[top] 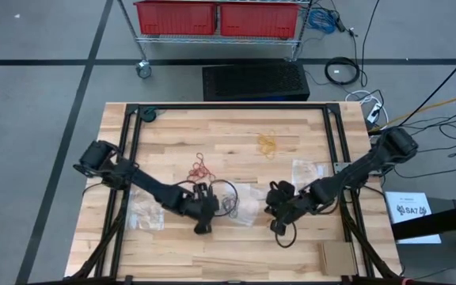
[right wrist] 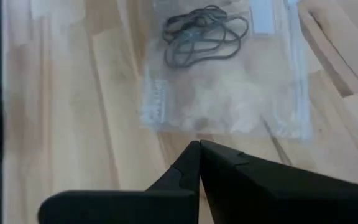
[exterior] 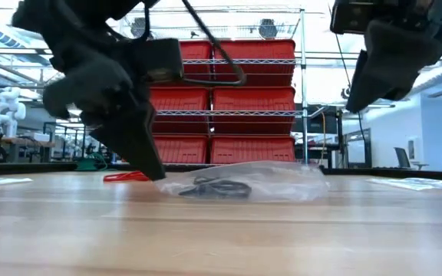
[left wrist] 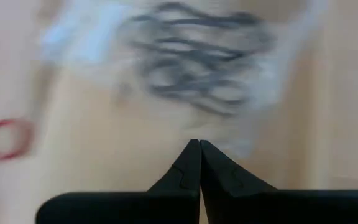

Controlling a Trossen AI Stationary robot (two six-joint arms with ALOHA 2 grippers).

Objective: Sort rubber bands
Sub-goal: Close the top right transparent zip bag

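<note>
A clear plastic bag (top: pixel 234 204) lies flat at the table's middle with black rubber bands (right wrist: pixel 204 34) inside. Loose red rubber bands (top: pixel 200 169) lie farther back, and yellowish ones (top: pixel 267 143) toward the far right. My left gripper (exterior: pixel 156 175) is shut and slants down to the tabletop at the bag's left edge; its wrist view shows nothing between its fingers (left wrist: pixel 188 163), the black bands (left wrist: pixel 191 62) ahead and one red band (left wrist: pixel 5 138) to the side. My right gripper (exterior: pixel 351 103) is shut, holds nothing and hangs well above the table to the right of the bag (exterior: pixel 244 182). My left gripper comes down slanting from the table's left, its shut fingertips (exterior: pixel 153 165) low at the tabletop beside the bag's left edge (exterior: pixel 167 182). Whether they touch the bag or the wood, I cannot tell.
Two more clear bags lie flat, one at the near left (top: pixel 145 214) and one at the right (top: pixel 309 170). A cardboard piece (top: pixel 337 255) sits at the near right corner. Black frame rails (top: pixel 129 150) run along the table's sides. Shelves with red bins (exterior: pixel 229 100) stand beyond the far edge.
</note>
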